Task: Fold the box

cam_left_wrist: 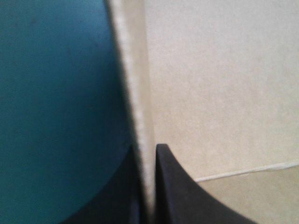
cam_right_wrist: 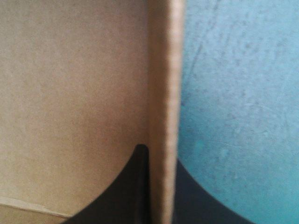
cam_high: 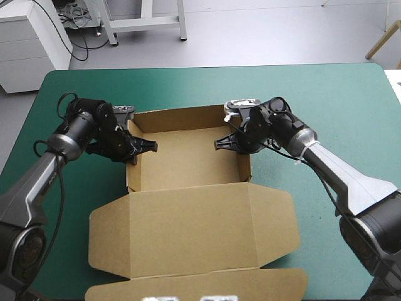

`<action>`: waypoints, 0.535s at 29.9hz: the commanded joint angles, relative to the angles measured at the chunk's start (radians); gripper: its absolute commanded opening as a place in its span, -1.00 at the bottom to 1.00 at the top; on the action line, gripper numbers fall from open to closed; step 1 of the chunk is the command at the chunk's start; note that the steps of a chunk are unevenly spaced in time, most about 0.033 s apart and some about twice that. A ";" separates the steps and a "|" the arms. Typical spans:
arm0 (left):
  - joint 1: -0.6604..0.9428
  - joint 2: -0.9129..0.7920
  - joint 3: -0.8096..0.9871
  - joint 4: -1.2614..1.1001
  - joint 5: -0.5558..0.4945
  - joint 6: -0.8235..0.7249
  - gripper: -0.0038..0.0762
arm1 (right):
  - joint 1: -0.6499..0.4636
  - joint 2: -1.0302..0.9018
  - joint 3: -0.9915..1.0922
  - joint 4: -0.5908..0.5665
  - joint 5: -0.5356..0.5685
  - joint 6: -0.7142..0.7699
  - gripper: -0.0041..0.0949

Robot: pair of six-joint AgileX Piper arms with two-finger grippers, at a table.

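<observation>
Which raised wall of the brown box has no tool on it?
The far wall of the brown cardboard box: the left tool and right tool pinch the other two.

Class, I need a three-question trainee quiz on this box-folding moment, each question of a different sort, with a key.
1. True or false: the lid of the box lies flat, on the table's near side.
2. The left pincer is shut on: A) the lid B) the left wall C) nothing.
3. Fill in: the right pincer clamps the box's ____ wall.
Key: 1 true; 2 B; 3 right.
</observation>
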 commanded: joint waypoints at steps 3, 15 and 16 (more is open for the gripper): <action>-0.028 0.055 -0.125 0.027 -0.017 0.020 -0.93 | -0.093 -0.048 -0.038 0.020 0.110 -0.043 -0.96; -0.028 0.124 -0.130 -0.006 -0.046 0.060 -0.92 | -0.121 -0.035 -0.038 -0.034 0.130 -0.064 -0.91; -0.028 0.124 -0.130 -0.008 -0.046 0.079 -0.92 | -0.121 -0.035 -0.038 -0.034 0.130 -0.064 -0.84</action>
